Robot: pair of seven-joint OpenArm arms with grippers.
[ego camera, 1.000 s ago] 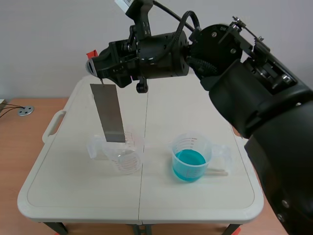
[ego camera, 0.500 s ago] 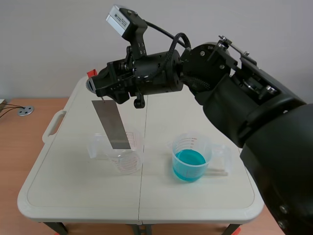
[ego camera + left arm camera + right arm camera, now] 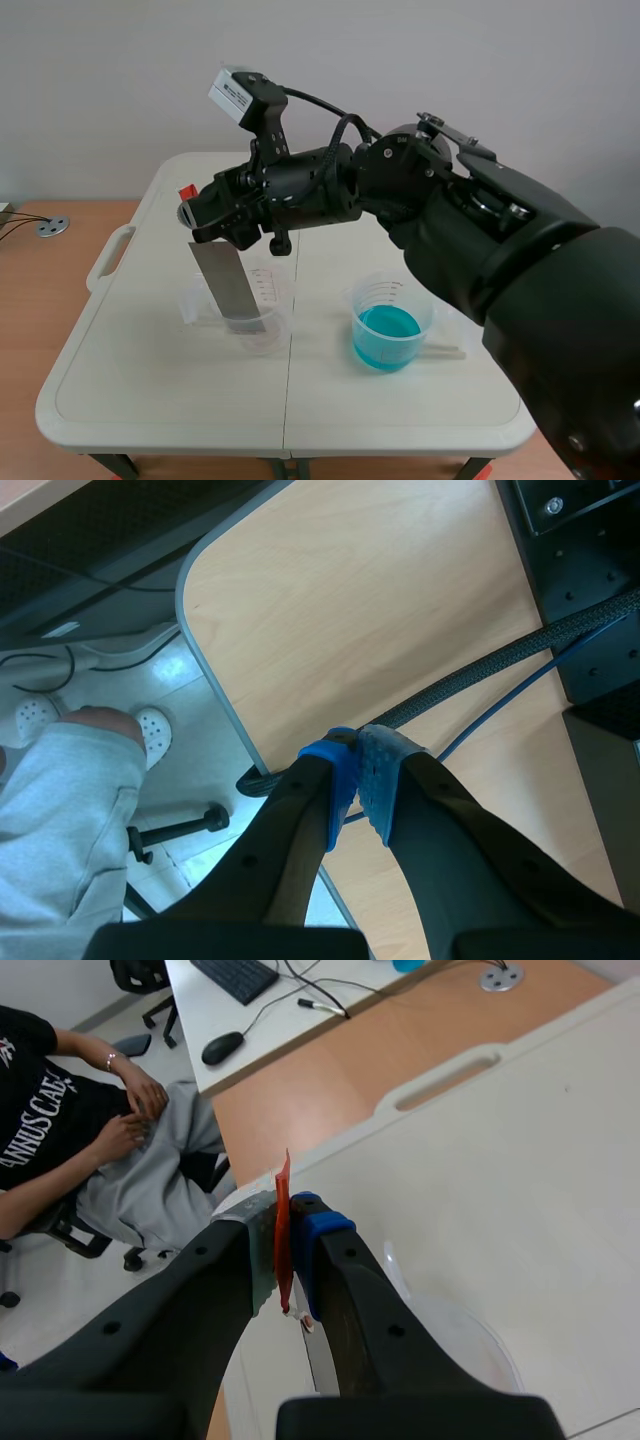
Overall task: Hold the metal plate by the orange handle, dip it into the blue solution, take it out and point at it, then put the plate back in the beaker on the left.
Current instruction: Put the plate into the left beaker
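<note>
Left of the frame's centre, the right gripper (image 3: 197, 218) clamps the orange handle (image 3: 283, 1218) — the metal plate (image 3: 232, 285) hangs tilted, its lower end inside the clear beaker (image 3: 264, 328). The left gripper (image 3: 357, 772) is closed, holding nothing.

The metal plate (image 3: 226, 280) is brought down by the right tool (image 3: 193, 213) from above the empty beaker (image 3: 268, 335) on the left, so that its lower end is now sunk inside that beaker.
</note>
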